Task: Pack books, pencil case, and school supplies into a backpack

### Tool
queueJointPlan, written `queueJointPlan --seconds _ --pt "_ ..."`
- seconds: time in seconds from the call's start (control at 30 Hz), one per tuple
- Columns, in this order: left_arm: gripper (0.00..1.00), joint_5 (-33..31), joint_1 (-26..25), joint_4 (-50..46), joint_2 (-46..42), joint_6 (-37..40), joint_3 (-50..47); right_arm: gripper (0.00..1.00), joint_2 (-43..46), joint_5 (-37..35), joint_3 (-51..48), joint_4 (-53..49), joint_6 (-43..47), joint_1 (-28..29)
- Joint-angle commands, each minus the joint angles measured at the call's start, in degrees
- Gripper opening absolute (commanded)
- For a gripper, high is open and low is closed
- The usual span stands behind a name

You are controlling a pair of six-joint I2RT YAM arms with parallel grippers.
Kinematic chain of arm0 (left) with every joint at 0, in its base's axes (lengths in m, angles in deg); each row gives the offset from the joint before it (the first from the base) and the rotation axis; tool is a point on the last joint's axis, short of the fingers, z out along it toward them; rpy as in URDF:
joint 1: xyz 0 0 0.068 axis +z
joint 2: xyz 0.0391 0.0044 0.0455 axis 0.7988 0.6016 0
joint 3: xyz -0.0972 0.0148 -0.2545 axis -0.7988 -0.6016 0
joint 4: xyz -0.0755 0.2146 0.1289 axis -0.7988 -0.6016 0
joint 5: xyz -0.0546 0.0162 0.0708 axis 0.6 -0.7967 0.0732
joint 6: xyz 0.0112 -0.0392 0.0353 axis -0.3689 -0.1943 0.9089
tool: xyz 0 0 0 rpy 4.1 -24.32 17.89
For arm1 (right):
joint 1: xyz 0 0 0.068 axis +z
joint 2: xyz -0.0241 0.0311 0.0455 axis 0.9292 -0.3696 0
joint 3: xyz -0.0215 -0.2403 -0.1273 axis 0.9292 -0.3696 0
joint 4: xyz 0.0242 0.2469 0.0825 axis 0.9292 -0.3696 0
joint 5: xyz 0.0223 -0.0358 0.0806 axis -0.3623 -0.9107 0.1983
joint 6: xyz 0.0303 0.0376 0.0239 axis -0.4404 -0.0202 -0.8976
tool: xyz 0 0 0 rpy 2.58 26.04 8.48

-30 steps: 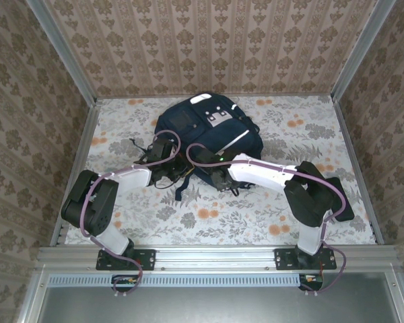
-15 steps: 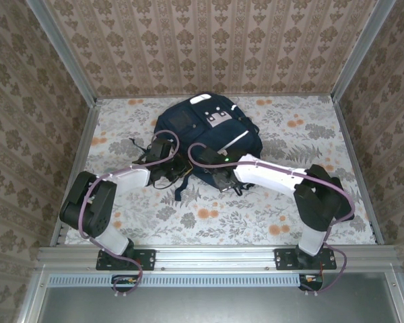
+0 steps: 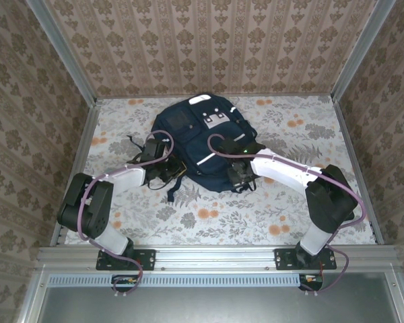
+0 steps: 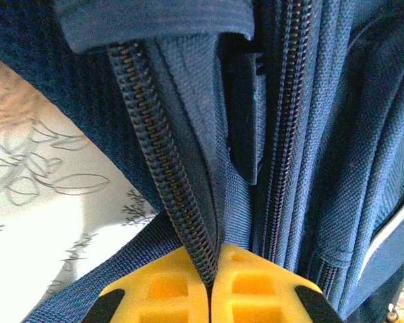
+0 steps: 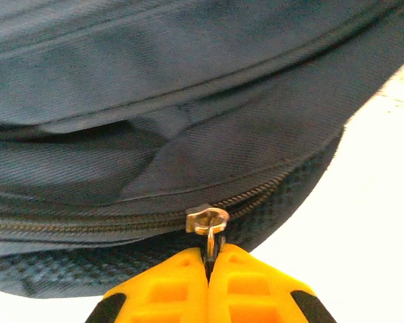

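Note:
The navy backpack (image 3: 200, 134) lies flat in the middle of the table, with its white stripe (image 3: 207, 159) near its front edge. My left gripper (image 3: 168, 168) is at its near-left edge. In the left wrist view the yellow fingers (image 4: 163, 289) are shut on the backpack's open zipper tape (image 4: 163, 175). My right gripper (image 3: 238, 176) is at the near-right edge, shut on the metal zipper pull (image 5: 209, 222), where the zipper (image 5: 87, 225) runs closed to the left of the slider. Books, pencil case and school supplies are hidden.
A dark strap (image 3: 177, 192) trails from the backpack toward me. Wallpapered walls and metal frame posts (image 3: 81, 145) close in the floral table (image 3: 256, 215) on three sides. Bare cloth lies between the backpack and the arm bases.
My right gripper closed on the zipper pull and slid right along the backpack's near edge. The backpack's top flap settled and its white stripe now lies nearer. The left gripper kept its hold.

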Motion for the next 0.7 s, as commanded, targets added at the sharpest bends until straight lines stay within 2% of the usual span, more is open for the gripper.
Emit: queueJointPlan --seconds 0.0,0.13,0.17,0.23,0.4,0.53,0.67 --pt "0.17 -3.2 2.6 -4.8 -1.9 3.4 3.0 0.0 1.3 12.9 0.4 4.9 1.6 2.9" --pt "0.5 -6.1 5.3 -13.1 -7.0 4.0 3.1 0.0 -0.4 24.7 1.1 13.6 -1.6 5.8" --pt "0.56 -6.8 6.0 -15.9 -8.9 3.3 2.7 0.0 -1.1 27.2 1.5 15.5 -2.6 6.4" --pt "0.63 -8.0 7.0 -20.4 -12.2 2.2 2.1 0.0 -3.0 31.3 2.7 20.3 -3.7 7.1" --pt "0.71 -7.0 7.7 -23.0 -20.5 -1.9 -2.0 0.0 -8.7 35.7 7.6 24.7 -5.2 7.5" --pt "0.71 -1.4 7.6 -16.5 -23.4 -8.2 -7.4 0.0 -11.0 35.7 10.2 24.6 -5.4 7.4" --pt "0.68 -0.1 6.4 -12.5 -24.2 -12.3 -10.1 0.0 -10.6 35.7 9.4 24.7 -5.4 7.4"
